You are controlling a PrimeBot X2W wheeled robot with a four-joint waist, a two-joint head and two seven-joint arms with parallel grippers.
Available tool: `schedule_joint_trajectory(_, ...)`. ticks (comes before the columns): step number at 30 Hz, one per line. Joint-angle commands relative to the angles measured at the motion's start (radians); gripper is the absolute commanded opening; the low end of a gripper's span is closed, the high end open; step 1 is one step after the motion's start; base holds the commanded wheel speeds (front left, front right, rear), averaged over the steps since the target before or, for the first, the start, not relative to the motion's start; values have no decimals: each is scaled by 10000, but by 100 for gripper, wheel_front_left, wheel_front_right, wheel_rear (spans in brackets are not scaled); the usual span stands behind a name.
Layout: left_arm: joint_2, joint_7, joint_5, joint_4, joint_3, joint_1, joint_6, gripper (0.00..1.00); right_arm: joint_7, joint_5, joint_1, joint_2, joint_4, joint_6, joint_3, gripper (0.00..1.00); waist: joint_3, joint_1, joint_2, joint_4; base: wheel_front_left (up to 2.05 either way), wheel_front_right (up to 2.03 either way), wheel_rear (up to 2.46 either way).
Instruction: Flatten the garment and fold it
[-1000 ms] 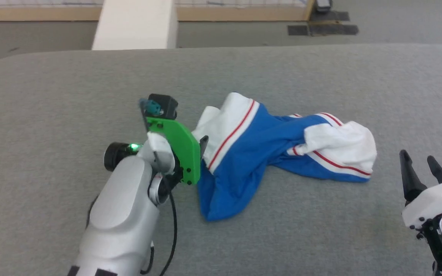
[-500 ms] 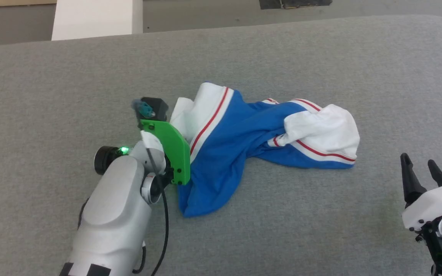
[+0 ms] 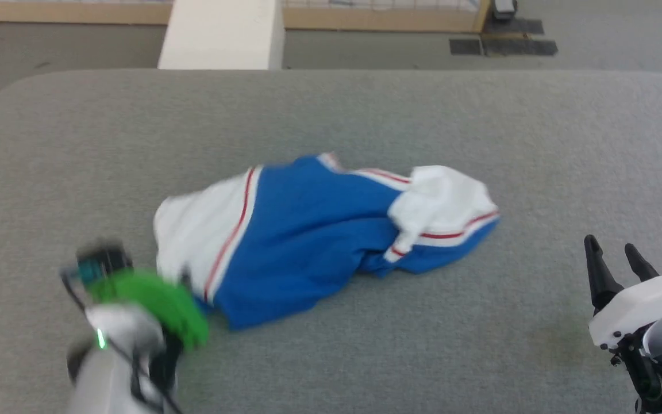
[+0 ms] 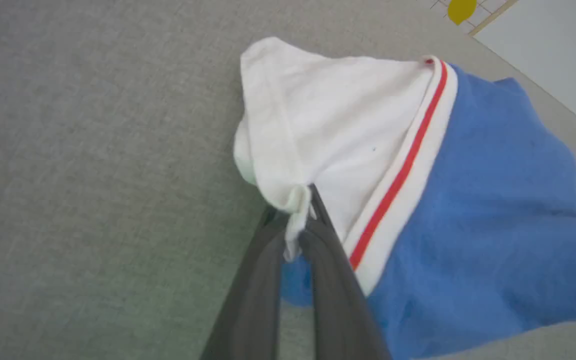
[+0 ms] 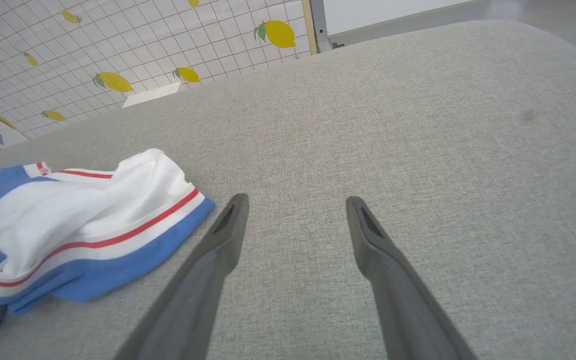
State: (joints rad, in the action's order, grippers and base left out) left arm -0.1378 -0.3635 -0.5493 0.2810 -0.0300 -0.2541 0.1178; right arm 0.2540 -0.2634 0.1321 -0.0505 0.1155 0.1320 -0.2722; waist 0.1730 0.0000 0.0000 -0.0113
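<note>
The shirt [image 3: 302, 241] lies bunched midway across the surface [image 3: 480, 115], nearer its left edge. My left gripper [image 4: 293, 206] is clamped on a small pinch of white sleeve [image 4: 338, 125] hem. My right gripper [image 5: 295, 200] stands open over bare surface toward the right edge. Risks, as I judge them: soft jersey slipping from so small a bite, or the lump dragging whole across the coarse grey weave rather than spreading. Blue body crumpled; trim red-and-white striped.

The garment [image 3: 308, 241] is blue and white (red stripes), the table [image 3: 480, 345] grey.
</note>
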Motion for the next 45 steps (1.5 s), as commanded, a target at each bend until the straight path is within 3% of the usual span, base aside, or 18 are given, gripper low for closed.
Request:
schedule_joint_trajectory(1,46,-190,-116,-88,-42,724,114,0,-29,10,106,3,38,-13,17,100,-289,0,0,312,0,0,0)
schedule_joint_trajectory(3,204,-454,-366,-212,-73,1447,154,0,7,-2,71,3,52,-13,20,100,-315,0,0,382,0,0,0)
schedule_joint_trajectory(4,244,-556,-419,-251,-128,1705,159,17,34,-4,43,3,66,-13,11,100,-344,0,0,428,0,0,0)
schedule_joint_trajectory(5,303,-546,-538,-330,-103,1824,138,99,66,-2,24,3,74,-13,13,100,-352,0,0,450,0,0,0)
schedule_joint_trajectory(11,312,968,-612,-1159,353,1640,-121,100,242,73,-59,3,-18,-13,133,100,-457,0,0,638,0,0,0)
schedule_joint_trajectory(18,-276,5063,1112,-1615,401,1337,-705,100,1452,466,1007,3,-15,-13,1455,100,-197,0,0,751,0,0,0)
schedule_joint_trajectory(20,-285,5748,1468,-1516,280,1280,-786,100,1923,775,1684,3,204,-13,1893,100,14,0,0,814,0,0,0)
schedule_joint_trajectory(28,180,6223,1752,-1020,116,591,-1085,100,3843,2347,4804,-172,2609,-13,3200,100,1070,0,0,1352,0,0,0)
schedule_joint_trajectory(35,433,6248,1889,-776,85,115,-1300,100,4965,2619,5862,-327,4345,-13,3747,100,1509,0,0,1733,0,0,0)
schedule_joint_trajectory(36,457,6249,1921,-744,97,120,-1328,100,4977,2534,5924,-334,4442,-13,3835,28,1523,0,0,1735,0,0,0)
schedule_joint_trajectory(37,471,6249,1974,-733,116,119,-1354,100,4838,2431,5983,-342,4445,-13,3875,0,1529,0,0,1722,0,0,0)
schedule_joint_trajectory(45,589,6251,2212,-682,301,278,-1465,100,3517,1734,5689,-777,3630,-13,4104,0,1035,0,0,1338,0,0,0)
